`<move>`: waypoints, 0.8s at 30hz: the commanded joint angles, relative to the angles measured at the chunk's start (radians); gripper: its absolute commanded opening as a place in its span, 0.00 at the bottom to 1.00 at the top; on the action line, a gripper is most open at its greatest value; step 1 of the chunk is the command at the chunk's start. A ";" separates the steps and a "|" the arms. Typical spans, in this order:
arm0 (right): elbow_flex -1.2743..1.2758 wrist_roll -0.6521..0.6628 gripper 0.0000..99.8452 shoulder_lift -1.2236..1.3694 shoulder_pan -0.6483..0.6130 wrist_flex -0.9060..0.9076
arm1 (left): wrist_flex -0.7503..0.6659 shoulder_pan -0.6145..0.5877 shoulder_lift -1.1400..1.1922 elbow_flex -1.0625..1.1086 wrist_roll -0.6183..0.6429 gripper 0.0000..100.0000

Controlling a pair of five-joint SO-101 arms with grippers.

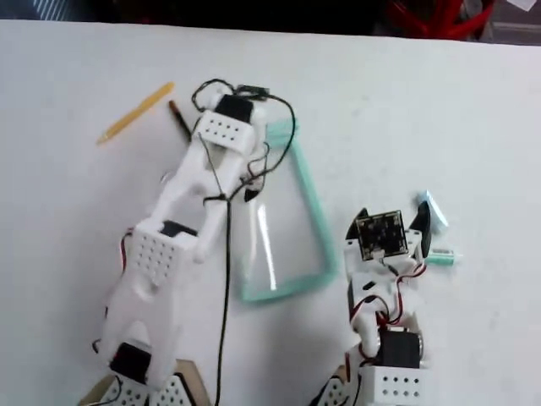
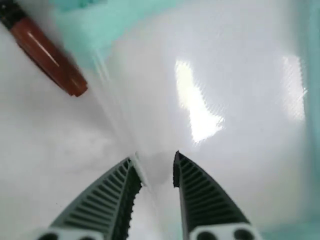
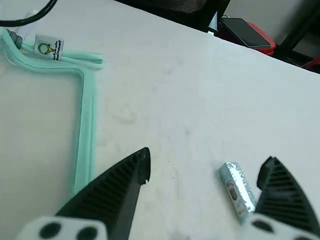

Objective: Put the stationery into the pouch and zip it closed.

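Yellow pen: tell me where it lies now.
In the high view the yellow pen lies far back on the left, just left of the brown pen.

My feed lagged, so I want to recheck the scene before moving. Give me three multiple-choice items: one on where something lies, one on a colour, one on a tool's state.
1. Where is the brown pen?
A) inside the pouch
B) on the table beside the yellow pen
C) in the right tool

2. What colour is the pouch's trim?
A) red
B) black
C) mint green

3. How is the right tool?
A) wide open, with a small silver wrapped stick between its fingers
B) shut on the yellow pen
C) shut on the pouch

Answers:
1 B: the high view shows both pens side by side, outside the pouch.
2 C: the border is mint green around clear film.
3 A: its wrist view shows the fingers far apart, with the stick on the table between them.
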 commanded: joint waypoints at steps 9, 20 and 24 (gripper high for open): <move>0.008 0.009 0.34 -0.008 -0.001 -0.015 | 0.025 0.145 -0.792 0.356 -0.373 0.02; 0.008 0.009 0.34 -0.008 0.001 -0.015 | -0.241 0.208 -1.371 0.838 -0.428 0.02; 0.008 0.009 0.34 -0.008 0.001 -0.016 | -0.404 0.189 -1.515 0.944 -0.686 0.02</move>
